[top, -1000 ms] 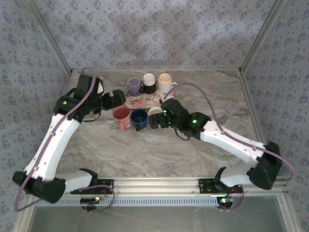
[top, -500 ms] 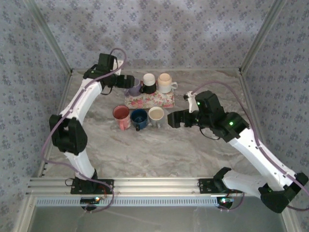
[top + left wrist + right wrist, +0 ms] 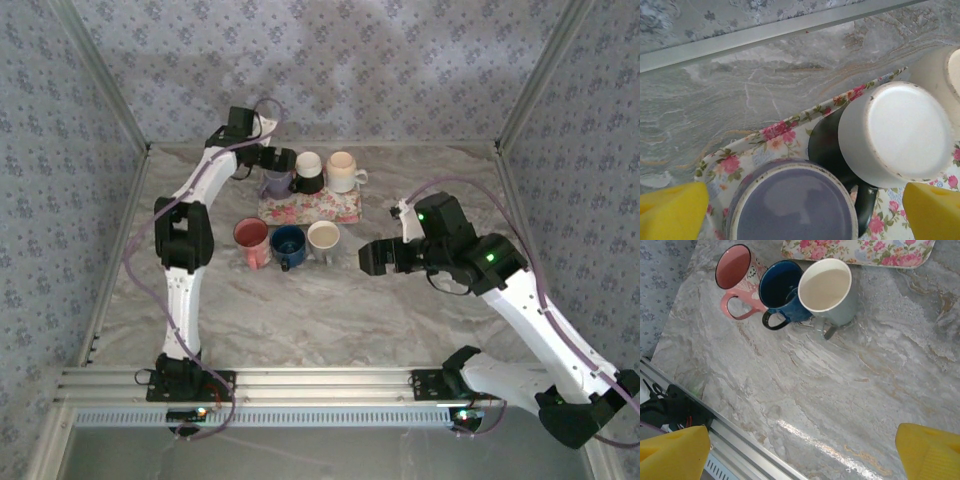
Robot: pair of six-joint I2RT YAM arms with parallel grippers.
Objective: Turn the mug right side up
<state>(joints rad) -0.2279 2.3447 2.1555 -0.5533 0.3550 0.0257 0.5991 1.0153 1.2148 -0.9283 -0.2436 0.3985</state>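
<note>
On the floral tray point(image 3: 785, 132) a purple mug point(image 3: 795, 205) stands upside down, its flat base facing my left wrist camera. My left gripper point(image 3: 802, 212) hangs open right above it, one yellow fingertip point(image 3: 670, 210) well clear on each side. Beside it a white mug point(image 3: 895, 132) with a black handle is also upside down. In the top view the left gripper point(image 3: 279, 166) reaches over the purple mug point(image 3: 274, 184) at the tray's left end. My right gripper point(image 3: 374, 258) is open over bare table, right of the front row of mugs.
A cream mug point(image 3: 342, 170) stands at the tray's right end. Pink point(image 3: 735, 270), blue point(image 3: 782, 285) and white point(image 3: 825, 285) mugs stand upright in a row in front of the tray point(image 3: 860, 250). The metal rail point(image 3: 755, 455) borders the near table edge.
The left arm has stretched back from the table's left side to above the purple mug. The right arm has pulled away from the front white mug, to the right and up.
</note>
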